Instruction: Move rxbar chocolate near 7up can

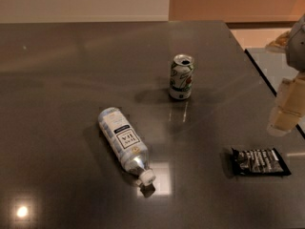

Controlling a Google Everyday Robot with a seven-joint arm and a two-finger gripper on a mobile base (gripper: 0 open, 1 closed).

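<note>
The rxbar chocolate (259, 161) lies flat on the dark table (57, 70) at the front right, a black shiny wrapper with white lettering. The 7up can (181, 77) stands upright near the table's middle, up and to the left of the bar, well apart from it. My gripper (286, 109) hangs at the right edge of the view, above and a little right of the bar, not touching it. It holds nothing that I can see.
A clear plastic bottle (124, 143) with a white label lies on its side at the front left of the middle, cap toward me. The table's right edge (267, 80) runs just left of the gripper; a lighter floor lies beyond.
</note>
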